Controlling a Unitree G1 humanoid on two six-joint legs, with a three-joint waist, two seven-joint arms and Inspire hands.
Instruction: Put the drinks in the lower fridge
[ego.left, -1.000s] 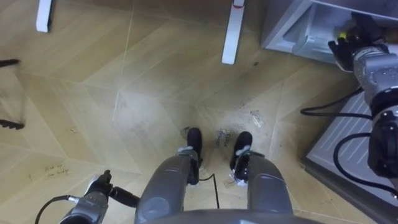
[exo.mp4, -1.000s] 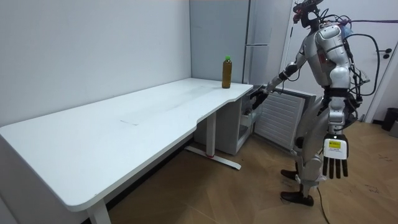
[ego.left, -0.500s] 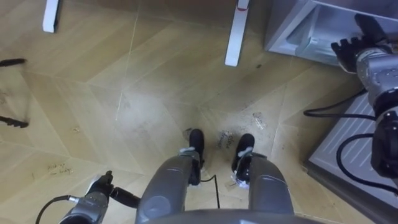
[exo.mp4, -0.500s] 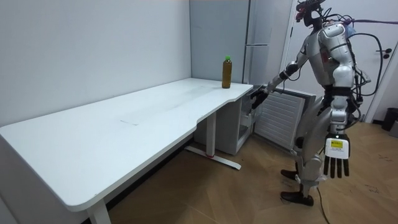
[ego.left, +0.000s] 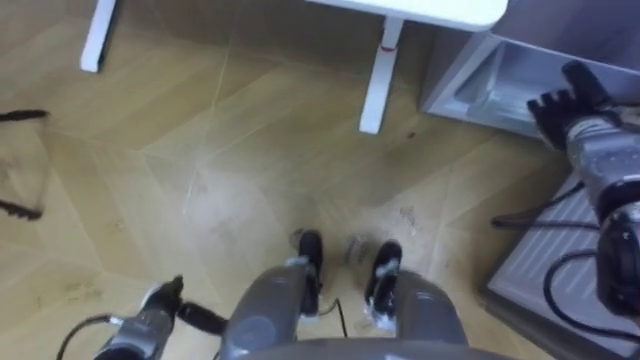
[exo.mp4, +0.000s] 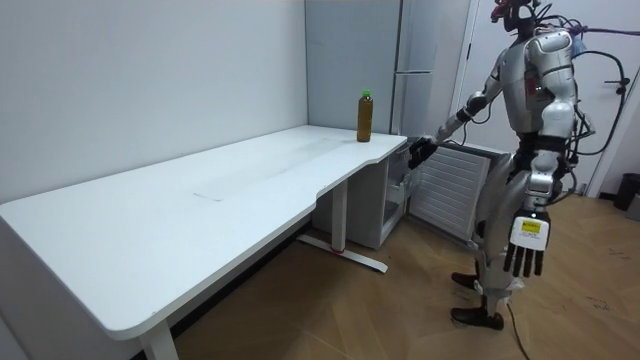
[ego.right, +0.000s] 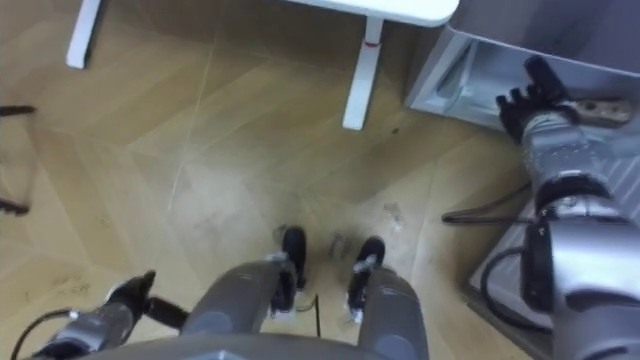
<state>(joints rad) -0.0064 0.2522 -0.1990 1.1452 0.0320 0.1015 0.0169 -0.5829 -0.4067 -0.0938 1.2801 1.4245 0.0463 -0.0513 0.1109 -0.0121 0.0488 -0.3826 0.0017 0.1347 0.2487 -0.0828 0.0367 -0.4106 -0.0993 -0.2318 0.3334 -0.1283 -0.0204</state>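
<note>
A brown drink bottle (exo.mp4: 366, 116) with a green cap stands upright on the far corner of the white table (exo.mp4: 200, 200). I stand beside that corner, facing the low fridge (ego.left: 487, 78), whose door (ego.left: 563, 262) lies swung open at my right. My right hand (ego.left: 566, 103) is stretched out at the fridge's open front with straight dark fingers and holds nothing. In the room view this right hand (exo.mp4: 420, 150) hovers just past the table's end. My left hand (exo.mp4: 526, 245) hangs at my side, fingers straight and empty.
The table's white legs (ego.left: 375, 85) stand on the wooden floor ahead of me. A tall grey fridge (exo.mp4: 400, 60) rises behind the low one. Open floor stretches to my left and behind me.
The eye view has tilted up, so the table's edge now shows at the top. In the room view my torso has straightened and the hanging left hand swung slightly forward.
</note>
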